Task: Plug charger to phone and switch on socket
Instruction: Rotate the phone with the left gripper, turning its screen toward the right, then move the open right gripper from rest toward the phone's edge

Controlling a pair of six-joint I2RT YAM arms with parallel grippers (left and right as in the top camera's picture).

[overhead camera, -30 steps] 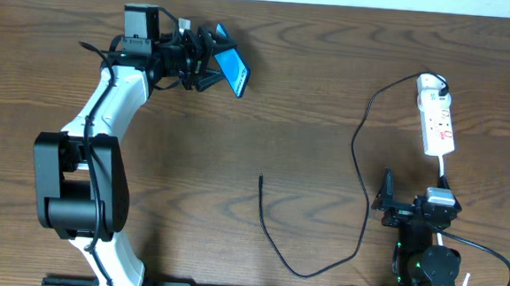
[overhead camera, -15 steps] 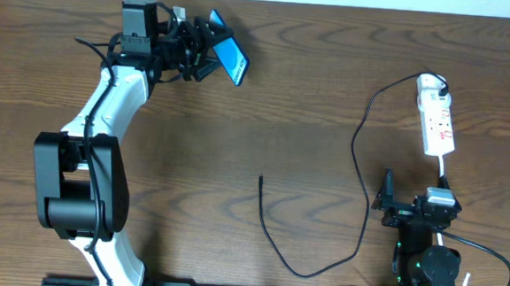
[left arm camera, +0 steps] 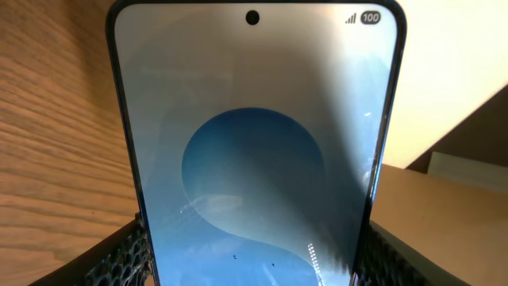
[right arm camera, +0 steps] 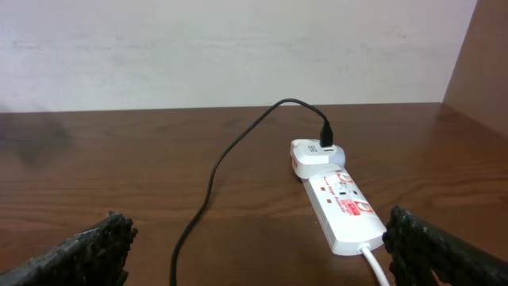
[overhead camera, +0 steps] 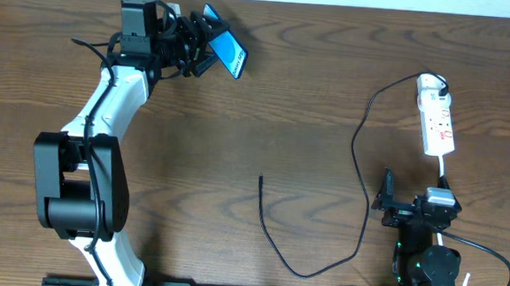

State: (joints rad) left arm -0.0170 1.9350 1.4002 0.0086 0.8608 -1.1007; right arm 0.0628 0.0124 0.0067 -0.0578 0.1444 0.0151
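Observation:
My left gripper is shut on the phone and holds it tilted above the table's far left, its blue screen filling the left wrist view between both fingers. The charger is a thin black cable that runs from a white adapter in the socket. It loops across the table to its free plug tip near the middle. My right gripper stands open just short of the socket's near end, holding nothing.
The socket's white lead trails back past my right finger. A pale wall bounds the table's far side, and a brown panel stands at the right. The left arm stretches along the table's left side.
My left gripper has carried the phone a little toward the far edge and to the left, tilting it. The right arm, cable and socket have not moved.

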